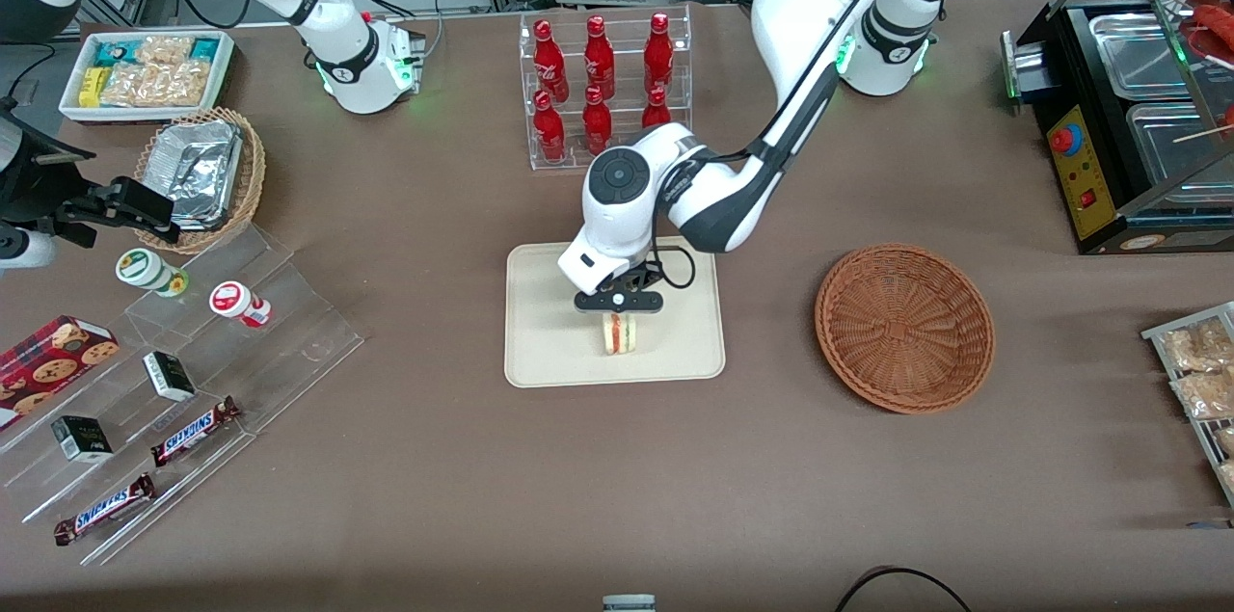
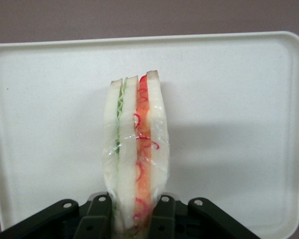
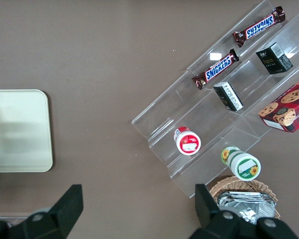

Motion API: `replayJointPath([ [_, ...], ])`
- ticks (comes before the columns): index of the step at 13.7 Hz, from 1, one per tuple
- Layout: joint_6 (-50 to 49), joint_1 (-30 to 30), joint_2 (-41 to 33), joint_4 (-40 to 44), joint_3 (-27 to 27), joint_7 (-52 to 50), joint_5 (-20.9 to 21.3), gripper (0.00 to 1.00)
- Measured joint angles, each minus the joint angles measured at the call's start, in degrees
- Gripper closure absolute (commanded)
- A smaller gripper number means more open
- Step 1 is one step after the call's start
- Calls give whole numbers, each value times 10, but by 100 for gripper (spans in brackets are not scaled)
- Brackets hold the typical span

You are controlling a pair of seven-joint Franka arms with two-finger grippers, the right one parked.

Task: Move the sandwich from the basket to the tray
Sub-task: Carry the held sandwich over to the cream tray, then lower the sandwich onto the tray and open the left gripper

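Sandwich (image 2: 135,149) sits upright over the tray (image 1: 540,352), pinched between the gripper's (image 1: 619,314) fingers (image 2: 162,214), cut edge showing its layers; the basket (image 1: 904,328) waits toward the working arm's end.

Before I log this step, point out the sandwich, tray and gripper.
sandwich (image 2: 135,149), left wrist view, cut edge.
tray (image 1: 540,342), front view, bare floor.
gripper (image 1: 618,315), front view, between fingertips, shut on sandwich above tray.

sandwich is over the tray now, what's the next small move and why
Probably open the tool and let go. It is shut on the sandwich, which stands upright over the tray and seems not to touch it yet, while the basket sits empty.
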Motion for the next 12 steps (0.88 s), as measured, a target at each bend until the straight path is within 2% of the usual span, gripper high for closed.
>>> replayJointPath([
  [4, 13, 0, 18, 1, 1, -13, 18, 82],
  [5, 17, 0, 20, 1, 1, -13, 18, 78],
  [6, 18, 0, 22, 1, 1, -13, 18, 52],
  [7, 19, -1, 23, 1, 1, -14, 18, 11],
  [8, 19, -5, 25, 1, 0, -14, 18, 0],
  [12, 19, -25, 27, 1, 1, -18, 27, 0],
])
